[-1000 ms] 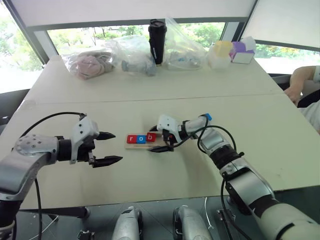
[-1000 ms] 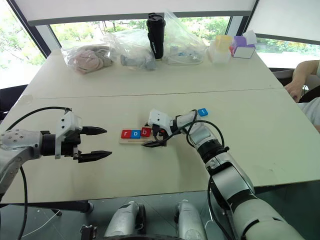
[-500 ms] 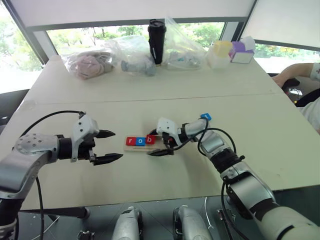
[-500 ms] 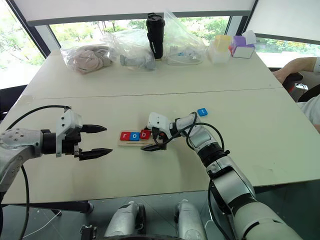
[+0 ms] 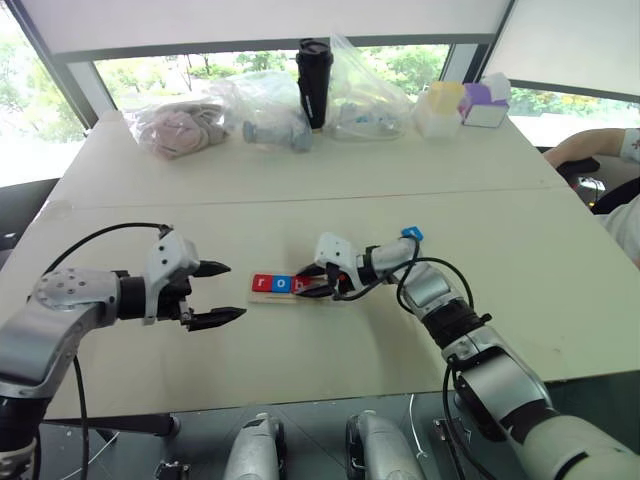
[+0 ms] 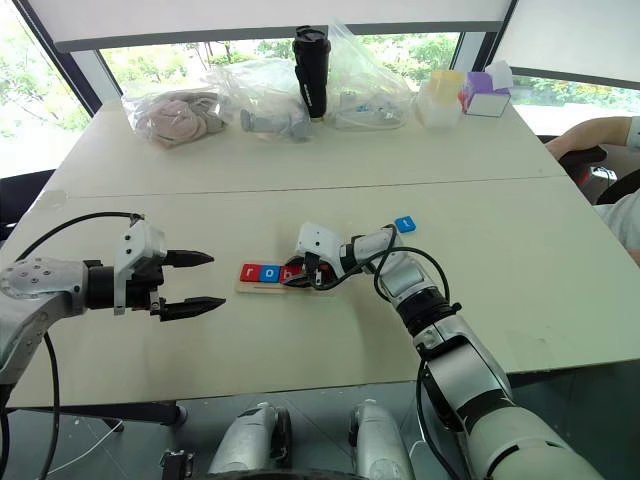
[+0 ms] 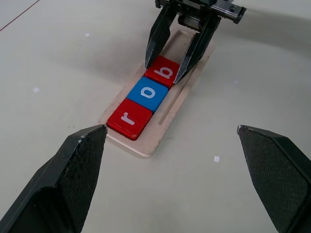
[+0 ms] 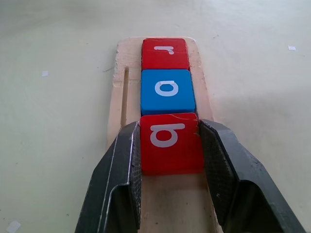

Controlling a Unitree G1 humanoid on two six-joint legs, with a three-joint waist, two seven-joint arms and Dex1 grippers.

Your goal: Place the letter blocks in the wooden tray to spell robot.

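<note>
Change from a second ago: right gripper (image 8: 170, 145), then spread wide at the wooden tray (image 7: 187, 90), has closed.
Right gripper: fingers clamped on both sides of the red "b" block (image 8: 171, 143), which sits in the tray.
Tray contents: red "r" block (image 7: 129, 118), blue "o" block (image 7: 148, 93), "b", touching in a row.
Left gripper (image 5: 220, 294): spread wide, empty, left of the tray.
Head views add: blue block (image 6: 404, 223) on the table (image 6: 520, 250), right of the tray.
</note>
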